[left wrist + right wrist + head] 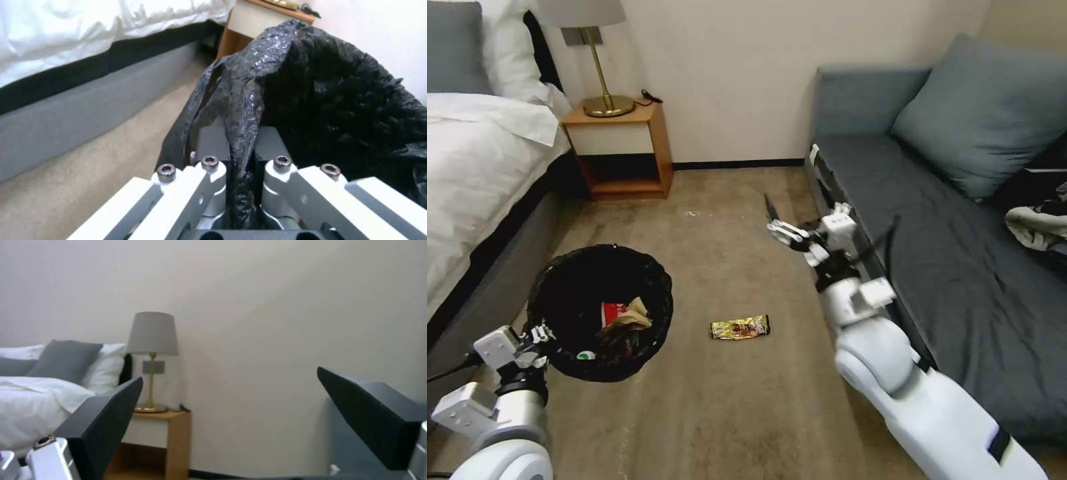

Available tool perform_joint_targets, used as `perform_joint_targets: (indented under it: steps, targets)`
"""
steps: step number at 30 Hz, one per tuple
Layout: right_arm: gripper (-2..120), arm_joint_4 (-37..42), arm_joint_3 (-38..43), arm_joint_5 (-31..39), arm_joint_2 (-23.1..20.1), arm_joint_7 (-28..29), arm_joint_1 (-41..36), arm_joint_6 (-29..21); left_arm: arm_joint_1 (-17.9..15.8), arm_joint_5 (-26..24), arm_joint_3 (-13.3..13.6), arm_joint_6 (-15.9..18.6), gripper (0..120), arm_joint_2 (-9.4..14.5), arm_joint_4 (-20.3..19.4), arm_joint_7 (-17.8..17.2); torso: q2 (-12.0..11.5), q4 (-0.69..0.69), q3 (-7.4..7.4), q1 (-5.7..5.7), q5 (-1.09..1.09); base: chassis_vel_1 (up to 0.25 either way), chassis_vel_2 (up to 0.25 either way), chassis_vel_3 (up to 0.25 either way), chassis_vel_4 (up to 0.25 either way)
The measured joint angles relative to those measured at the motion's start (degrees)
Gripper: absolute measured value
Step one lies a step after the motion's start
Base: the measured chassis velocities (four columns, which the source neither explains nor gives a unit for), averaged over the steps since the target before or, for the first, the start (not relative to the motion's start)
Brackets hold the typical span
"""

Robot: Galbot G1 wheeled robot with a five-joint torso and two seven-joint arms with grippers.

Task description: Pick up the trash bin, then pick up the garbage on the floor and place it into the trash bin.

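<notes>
The trash bin (564,303), round and lined with a crinkled black bag, hangs tilted at the lower left. My left gripper (542,332) is shut on its near rim. In the left wrist view the bag rim (249,100) is pinched in the left gripper (241,146). Inside the bin lie a red-and-white wrapper (613,311), crumpled brown paper (635,316) and a small bottle with a green label (586,355). A gold-brown snack wrapper (740,327) lies on the carpet right of the bin. My right gripper (831,212) is open and empty, raised beside the sofa front, up and to the right of that wrapper.
A bed (474,167) runs along the left. A wooden nightstand (624,150) with a brass lamp (602,73) stands at the far wall. A grey sofa (934,220) with a cushion fills the right, with clothes (1040,223) on it. Open carpet lies between them.
</notes>
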Motion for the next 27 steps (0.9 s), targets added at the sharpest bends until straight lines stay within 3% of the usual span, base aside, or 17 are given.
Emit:
perform_joint_targets:
  steps: [9,27]
  targets:
    - [100,1.8,4.7,-5.0,3.2,-1.8,-9.8,3.0,0.6,-0.1,0.0,0.2,7,-0.5,-1.0,-0.2,0.0,-0.01,0.0,0.0,0.0,0.0,0.0,0.0,0.0]
    - [100,3.2,5.2,-8.0,5.3,-3.8,-15.6,4.4,1.4,-0.1,0.2,0.2,7,-1.6,-1.7,-0.6,0.0,0.0,0.0,0.0,0.0,0.0,0.0,0.0,0.0]
